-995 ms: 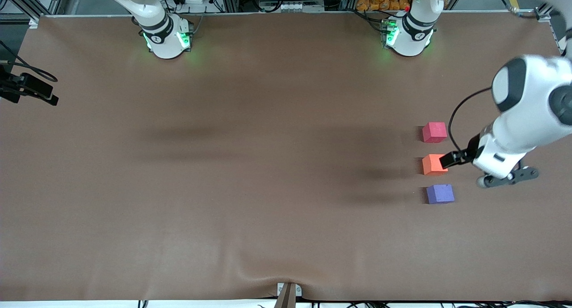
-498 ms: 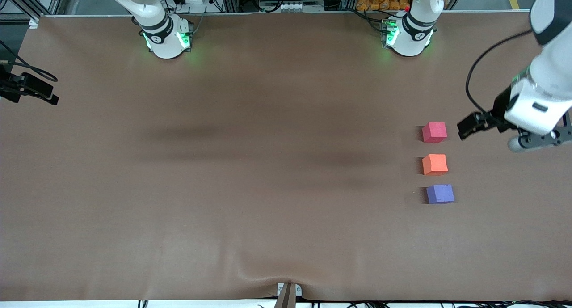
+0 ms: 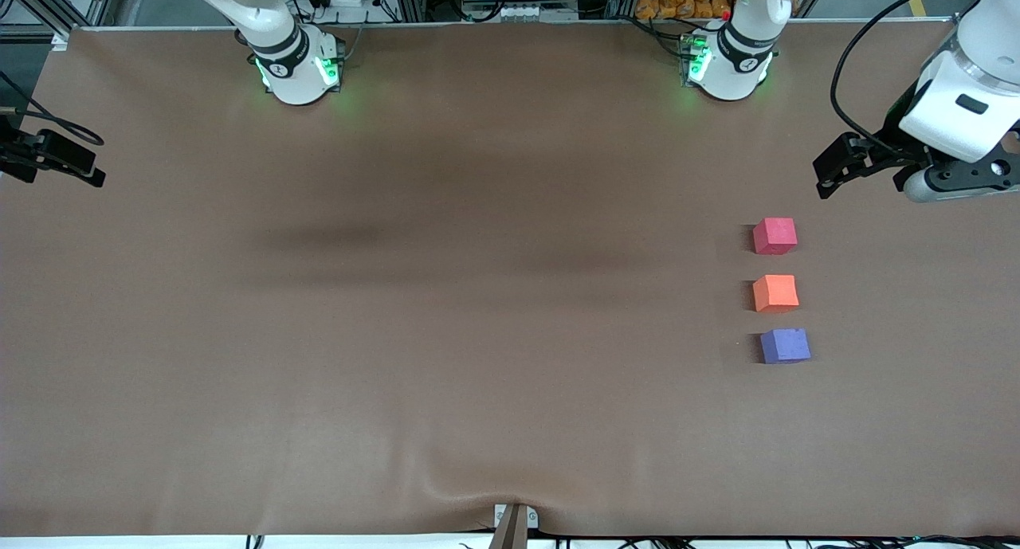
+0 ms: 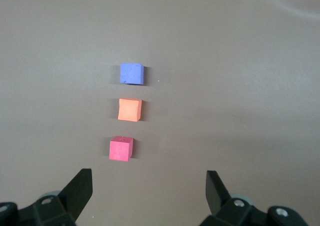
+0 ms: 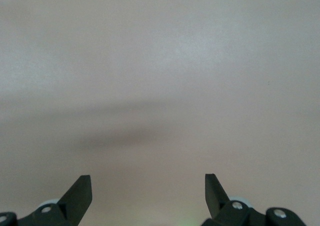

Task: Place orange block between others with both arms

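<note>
Three small foam cubes stand in a row near the left arm's end of the table. The orange block [image 3: 775, 292] [image 4: 130, 109] sits between the pinkish-red cube [image 3: 774, 236] [image 4: 121, 149] and the purple-blue cube [image 3: 785, 346] [image 4: 132, 73], with small gaps on both sides. My left gripper [image 3: 829, 170] [image 4: 149, 178] hangs open and empty above bare cloth beside the pinkish-red cube, touching nothing. My right gripper [image 5: 148, 183] is open and empty over bare cloth; it shows at the left edge of the front view.
The brown cloth [image 3: 478, 334] covers the whole table and wrinkles near a metal bracket [image 3: 514, 523] at the edge nearest the front camera. My black right gripper [image 3: 52, 157] juts in at the right arm's end. The left arm's base [image 3: 729, 63] stands at the table's robot side.
My left gripper was high above the table near the orange block a second ago; it has lifted and drawn back toward the robots' side, empty. The three cubes have not moved.
</note>
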You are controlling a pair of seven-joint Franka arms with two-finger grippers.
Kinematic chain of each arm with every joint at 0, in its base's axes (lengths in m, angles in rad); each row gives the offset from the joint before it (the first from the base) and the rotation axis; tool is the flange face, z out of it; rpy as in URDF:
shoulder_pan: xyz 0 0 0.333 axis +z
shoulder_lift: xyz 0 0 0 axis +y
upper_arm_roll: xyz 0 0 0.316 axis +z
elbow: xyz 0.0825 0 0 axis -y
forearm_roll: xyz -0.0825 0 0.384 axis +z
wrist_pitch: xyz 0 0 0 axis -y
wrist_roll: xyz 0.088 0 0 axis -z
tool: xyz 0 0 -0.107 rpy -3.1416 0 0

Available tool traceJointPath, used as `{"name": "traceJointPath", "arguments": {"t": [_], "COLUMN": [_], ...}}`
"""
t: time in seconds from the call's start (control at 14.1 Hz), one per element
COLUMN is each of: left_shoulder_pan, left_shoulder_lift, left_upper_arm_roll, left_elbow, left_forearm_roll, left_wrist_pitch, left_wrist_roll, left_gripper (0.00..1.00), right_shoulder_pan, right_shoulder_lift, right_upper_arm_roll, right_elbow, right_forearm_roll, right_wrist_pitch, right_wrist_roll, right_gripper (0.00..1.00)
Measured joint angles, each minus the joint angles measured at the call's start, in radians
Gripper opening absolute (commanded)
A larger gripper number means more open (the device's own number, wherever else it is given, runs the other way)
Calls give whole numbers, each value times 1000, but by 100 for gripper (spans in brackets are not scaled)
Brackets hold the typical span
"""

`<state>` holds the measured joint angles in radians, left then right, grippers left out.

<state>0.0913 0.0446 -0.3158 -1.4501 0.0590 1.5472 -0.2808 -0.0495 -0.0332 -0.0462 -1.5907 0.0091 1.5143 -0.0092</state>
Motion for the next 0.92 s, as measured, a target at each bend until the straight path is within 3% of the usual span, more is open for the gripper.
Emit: {"name": "traceJointPath", "arguments": {"t": [0.21,0.36,0.92], "left_shoulder_pan": [-155,-199,-204], "left_shoulder_lift": [-24,-51,-91], "left_upper_arm_roll": [211,302,340], "left_elbow": [-7,-31,-71], "left_forearm_roll": [-24,-36,-40], "left_wrist_pitch": [-38,-51,-80], "left_wrist_roll": [93,164,231], "left_gripper": [100,100,100], "right_shoulder_pan": [0,0,0], "right_shoulder_lift": [0,0,0], "right_upper_arm_roll": [-1,-1,-1], "right_elbow": [0,0,0], "right_forearm_roll": [0,0,0], "right_wrist_pitch": [0,-1,-1], "right_wrist_roll": [0,0,0], "right_gripper": [100,100,100]}}
